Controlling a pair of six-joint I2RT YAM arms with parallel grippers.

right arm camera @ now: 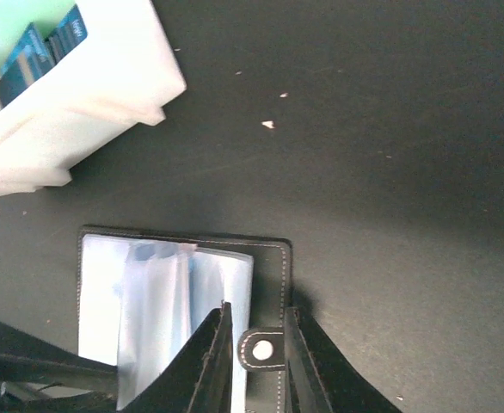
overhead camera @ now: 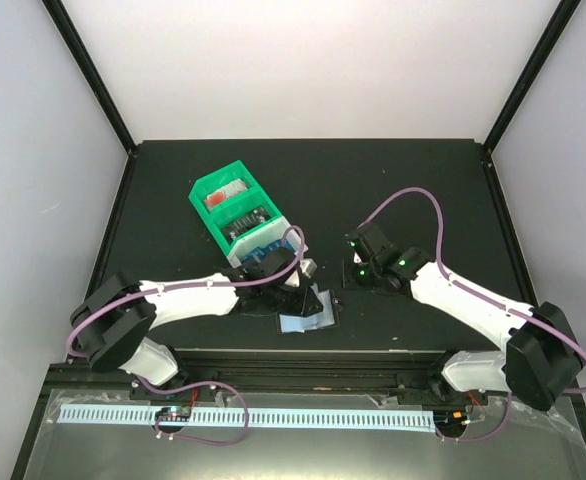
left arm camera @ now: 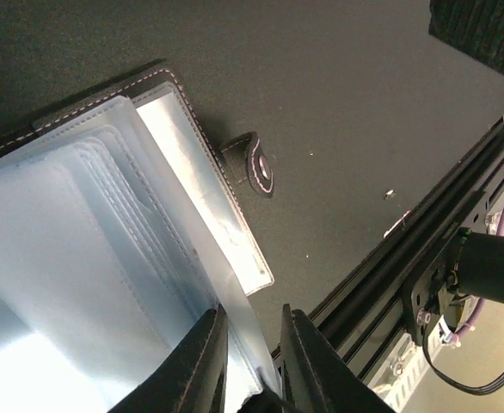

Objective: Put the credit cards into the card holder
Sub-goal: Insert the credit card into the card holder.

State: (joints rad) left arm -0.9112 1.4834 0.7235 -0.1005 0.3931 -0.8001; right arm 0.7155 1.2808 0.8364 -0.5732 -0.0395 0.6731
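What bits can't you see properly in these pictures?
- Top view: card holder partly hidden under the left gripper.
- Right wrist view: blue cards in the white bin, cut off by the frame edge, print too small.
- Left wrist view: glare on the sleeves hides whether cards are inside.

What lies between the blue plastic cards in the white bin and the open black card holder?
On the black tabletop, nothing: bare surface separates the white bin of blue cards from the black card holder. The left gripper hangs above.
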